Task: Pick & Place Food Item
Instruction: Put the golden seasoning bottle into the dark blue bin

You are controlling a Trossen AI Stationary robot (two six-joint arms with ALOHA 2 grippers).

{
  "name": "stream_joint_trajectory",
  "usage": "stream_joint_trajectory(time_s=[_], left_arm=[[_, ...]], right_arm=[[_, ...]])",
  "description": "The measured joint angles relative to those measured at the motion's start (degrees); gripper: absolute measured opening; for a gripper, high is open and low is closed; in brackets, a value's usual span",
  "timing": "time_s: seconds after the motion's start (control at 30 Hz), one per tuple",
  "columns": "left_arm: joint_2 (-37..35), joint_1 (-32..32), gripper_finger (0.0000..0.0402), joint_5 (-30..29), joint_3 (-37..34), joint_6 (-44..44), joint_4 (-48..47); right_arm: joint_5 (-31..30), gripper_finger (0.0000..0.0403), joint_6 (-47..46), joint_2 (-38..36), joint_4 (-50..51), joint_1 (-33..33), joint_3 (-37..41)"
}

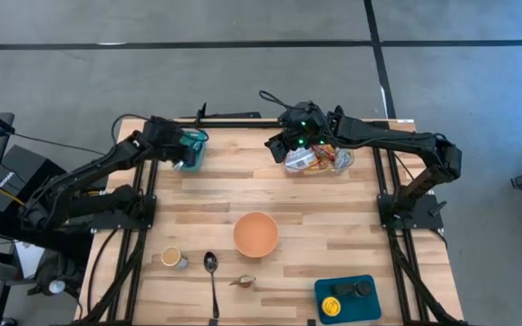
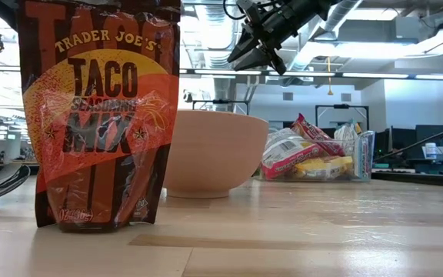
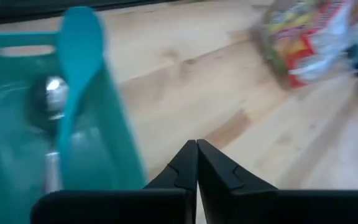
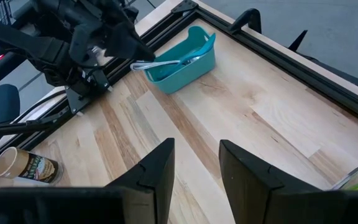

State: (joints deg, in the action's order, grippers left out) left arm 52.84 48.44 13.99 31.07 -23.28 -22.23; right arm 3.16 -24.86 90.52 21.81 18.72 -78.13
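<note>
Several snack packets [image 1: 320, 160] lie in a clear container [image 2: 360, 158] at the table's far right; they also show in the low view [image 2: 306, 154]. My right gripper [image 1: 290, 145] hangs open and empty above the table, just left of the container; it shows high up in the low view [image 2: 261, 42] and in its wrist view [image 4: 196, 163]. My left gripper [image 3: 196, 163] is shut and empty beside a teal bin [image 1: 191, 148] at the far left. An orange bowl [image 1: 256, 234] rests on its base mid-table. A taco mix packet [image 2: 98, 115] stands upright at the near edge.
The teal bin [image 3: 55, 124] holds a teal spoon [image 3: 79, 56] and metal cutlery. A paper cup [image 1: 172, 258], a metal spoon [image 1: 212, 276] and a teal tray [image 1: 347, 299] with small items sit near the front edge. Bare wood lies between bin and container [image 4: 241, 106].
</note>
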Motion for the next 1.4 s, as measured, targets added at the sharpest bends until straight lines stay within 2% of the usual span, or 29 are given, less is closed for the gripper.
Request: stream_joint_trajectory(time_s=[0.2, 0.67, 0.97, 1.17, 1.4], left_arm=[[-0.3, -5.0, 0.0, 5.7, 0.0, -2.7, 4.9], [-9.7, -24.0, 0.0, 5.9, 0.0, -12.9, 26.0], [-12.1, -36.1, 0.0, 5.9, 0.0, -13.7, 39.1], [-12.1, -42.7, 0.0, 5.9, 0.0, -13.7, 42.3], [-11.4, -47.3, 0.0, 5.0, 0.0, -13.7, 42.6]], right_arm=[[0.0, 0.012, 0.0, 0.0, 0.0, 0.0, 0.0], [-0.2, 0.012, 1.4, 0.0, 0.0, 0.1, 0.0], [-0.2, 0.012, 1.5, 0.0, 0.0, 0.1, 0.0], [-0.2, 0.012, 1.5, 0.0, 0.0, 0.0, 0.0], [1.3, 0.012, 1.5, 0.0, 0.6, 0.0, 0.0]])
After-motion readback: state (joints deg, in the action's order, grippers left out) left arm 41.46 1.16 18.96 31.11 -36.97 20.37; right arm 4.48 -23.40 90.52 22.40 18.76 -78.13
